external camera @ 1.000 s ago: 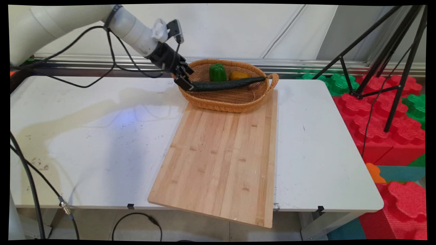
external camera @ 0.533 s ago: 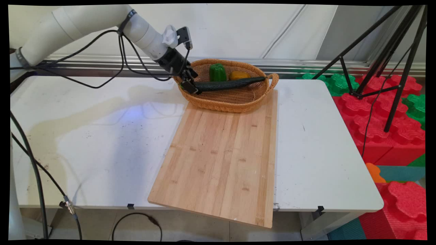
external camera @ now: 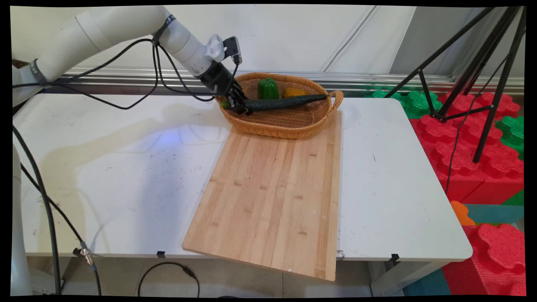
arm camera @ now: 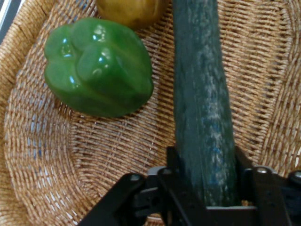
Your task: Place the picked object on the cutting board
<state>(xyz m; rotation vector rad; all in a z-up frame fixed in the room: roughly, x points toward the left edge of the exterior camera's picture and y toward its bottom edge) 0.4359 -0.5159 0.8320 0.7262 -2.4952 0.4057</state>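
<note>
A long dark green cucumber [external camera: 285, 102] lies across the wicker basket [external camera: 279, 126] at the table's far side. My gripper [external camera: 240, 107] is at the basket's left rim, shut on the cucumber's left end. In the hand view the cucumber [arm camera: 203, 103] runs up between the black fingers [arm camera: 175, 162], which press its sides. A green bell pepper [arm camera: 99, 68] sits to its left on the basket's weave [arm camera: 42, 155], and a yellow-orange fruit [arm camera: 128, 10] shows at the top. In the main view the bell pepper [external camera: 267, 89] and the yellow-orange fruit [external camera: 294, 92] lie behind the cucumber.
A large wooden cutting board [external camera: 272, 193] lies in front of the basket and overhangs the table's [external camera: 105, 176] near edge. A black tripod [external camera: 482, 79] and red and green foam blocks [external camera: 478, 151] stand off the right side. Black cables [external camera: 138, 84] hang from the arm.
The arm has moved down, and the gripper has shut on the cucumber's left end. The cucumber has stayed where it was.
</note>
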